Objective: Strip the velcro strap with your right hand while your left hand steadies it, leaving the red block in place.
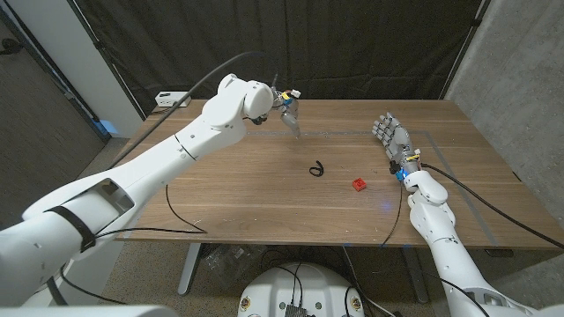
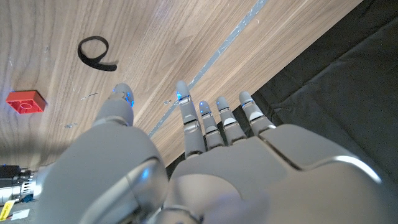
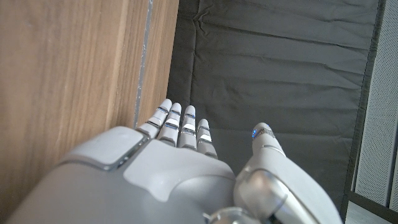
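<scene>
Starting nearest my camera: my right arm comes in from the bottom right corner of the head view, over a black cable (image 1: pixel 176 220) looping across the near part of the wooden table (image 1: pixel 264 198).

Right hand (image 1: pixel 391 137) sits at the right side of the table, fingers stretched out toward the far edge, holding nothing. In the right wrist view the same hand (image 3: pixel 186 162) has its fingers (image 3: pixel 180 127) straight and close together, thumb set apart, reaching past the table edge toward the dark curtain (image 3: pixel 280 62).

Red block (image 1: pixel 359 185) lies on the bare wood, near the right forearm, apart from it.

Velcro strap (image 1: pixel 317 168), a small black loop, lies just left of the block and a little farther from me, not touching it. Neither hand is on it.

From the left wrist view I see the strap (image 2: pixel 96 53) as a closed loop with a short tail, and the block (image 2: pixel 26 102) near it, both well apart from the fingertips (image 2: pixel 181 93).

Farthest out: my left hand (image 1: pixel 289 113) hangs over the far part of the table, beyond the strap. Its fingers are spread and released, thumb apart, nothing held (image 2: pixel 205 155).

A grey tape line (image 1: pixel 352 134) runs along the far side of the table.
</scene>
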You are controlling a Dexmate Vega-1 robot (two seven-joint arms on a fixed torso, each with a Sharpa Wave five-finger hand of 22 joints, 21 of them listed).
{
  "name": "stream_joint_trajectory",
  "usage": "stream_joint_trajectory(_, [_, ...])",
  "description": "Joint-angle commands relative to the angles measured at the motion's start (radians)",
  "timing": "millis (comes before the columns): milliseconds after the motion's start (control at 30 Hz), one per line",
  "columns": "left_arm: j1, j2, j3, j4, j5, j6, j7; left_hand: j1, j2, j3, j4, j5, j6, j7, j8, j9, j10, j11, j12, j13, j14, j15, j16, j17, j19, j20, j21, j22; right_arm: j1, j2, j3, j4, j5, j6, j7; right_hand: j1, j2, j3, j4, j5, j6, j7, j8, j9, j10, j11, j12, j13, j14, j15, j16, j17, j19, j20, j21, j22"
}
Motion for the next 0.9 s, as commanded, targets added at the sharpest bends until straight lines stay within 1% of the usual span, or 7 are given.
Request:
stream_joint_trajectory(33, [0.077,-0.066,-0.022,0.012,0.129,-0.042,0.015,0.035,-0.004,0.001,-0.010,0.010,-0.009,0.007,-0.002,0.000,0.020,-0.006,0.009,0.005,0.015,-0.006,0.011,0.011,0.014,0.002,0.016,0.007,-0.004,-0.001,0.013,0.011,0.013,0.002,0.023,-0.005,-0.001,0.003,0.005,0.005,0.009,-0.002,0.007,0.000,0.005,0.001,0.007,0.001,0.009,0.001,0.001,0.003,0.003,0.005,-0.002,0.003])
stream_joint_trajectory(267, [0.120,-0.099,-0.027,0.031,0.189,-0.039,0.057,0.074,0.009,0.010,-0.012,0.018,0.050,0.027,0.015,-0.012,0.046,-0.024,0.021,0.006,0.024,-0.017,0.018,0.022,0.022,-0.001,0.026,0.009,-0.016,-0.004,0.021,0.003,0.016,-0.003,0.028,-0.007,-0.001,0.002,0.006,0.004,0.012,-0.003,0.007,0.000,0.006,0.001,0.007,0.001,0.008,0.002,0.000,0.003,0.003,0.005,-0.003,0.004])
stream_joint_trajectory(333, [0.147,-0.106,-0.030,0.025,0.222,-0.028,0.100,0.091,0.010,0.012,-0.010,0.019,0.106,0.025,0.033,-0.017,0.067,-0.032,0.030,0.006,0.046,-0.025,0.027,0.028,0.033,0.001,0.035,0.011,-0.020,-0.004,0.024,0.000,0.017,-0.004,0.026,-0.008,-0.002,0.002,0.007,0.004,0.012,-0.003,0.007,0.000,0.006,0.002,0.007,0.001,0.008,0.003,0.000,0.003,0.003,0.005,-0.003,0.004])
stream_joint_trajectory(367, [0.157,-0.107,-0.029,0.022,0.240,-0.028,0.118,0.109,0.017,0.017,-0.012,0.020,0.130,0.026,0.041,-0.019,0.084,-0.047,0.036,0.006,0.060,-0.029,0.033,0.031,0.045,0.001,0.042,0.011,-0.022,-0.004,0.026,-0.001,0.019,-0.004,0.028,-0.008,-0.002,0.002,0.007,0.004,0.012,-0.003,0.007,0.000,0.007,0.003,0.007,0.001,0.008,0.003,0.000,0.003,0.003,0.005,-0.003,0.004])
stream_joint_trajectory(533, [0.184,-0.140,-0.036,0.038,0.275,-0.016,0.121,0.129,0.019,0.020,-0.011,0.018,0.179,0.024,0.060,-0.020,0.105,-0.055,0.044,0.005,0.082,-0.045,0.040,0.036,0.059,-0.002,0.053,0.012,-0.026,-0.004,0.032,0.001,0.024,-0.003,0.034,-0.010,-0.002,0.002,0.008,0.004,0.015,-0.005,0.007,0.000,0.009,0.003,0.008,0.001,0.010,0.002,0.000,0.003,0.004,0.005,-0.003,0.004])
stream_joint_trajectory(800, [0.193,-0.180,-0.031,0.076,0.327,-0.011,0.092,0.112,0.007,0.007,0.002,0.013,0.158,0.031,0.055,-0.015,0.100,-0.044,0.043,0.005,0.080,-0.038,0.037,0.040,0.062,-0.007,0.058,0.013,-0.022,-0.004,0.039,0.019,0.030,0.001,0.050,-0.014,-0.001,0.002,0.010,0.003,0.020,-0.007,0.008,0.000,0.010,0.003,0.008,0.001,0.011,0.002,-0.001,0.003,0.005,0.006,-0.005,0.004])
stream_joint_trajectory(900, [0.211,-0.175,-0.028,0.075,0.352,-0.026,0.144,0.105,0.005,0.003,0.007,0.011,0.148,0.038,0.051,-0.014,0.097,-0.042,0.042,0.005,0.079,-0.036,0.037,0.043,0.059,-0.006,0.059,0.013,-0.019,-0.004,0.041,0.027,0.032,0.003,0.056,-0.015,-0.001,0.002,0.011,0.003,0.021,-0.007,0.008,0.000,0.011,0.003,0.008,0.001,0.012,0.002,0.000,0.003,0.004,0.006,-0.005,0.004])
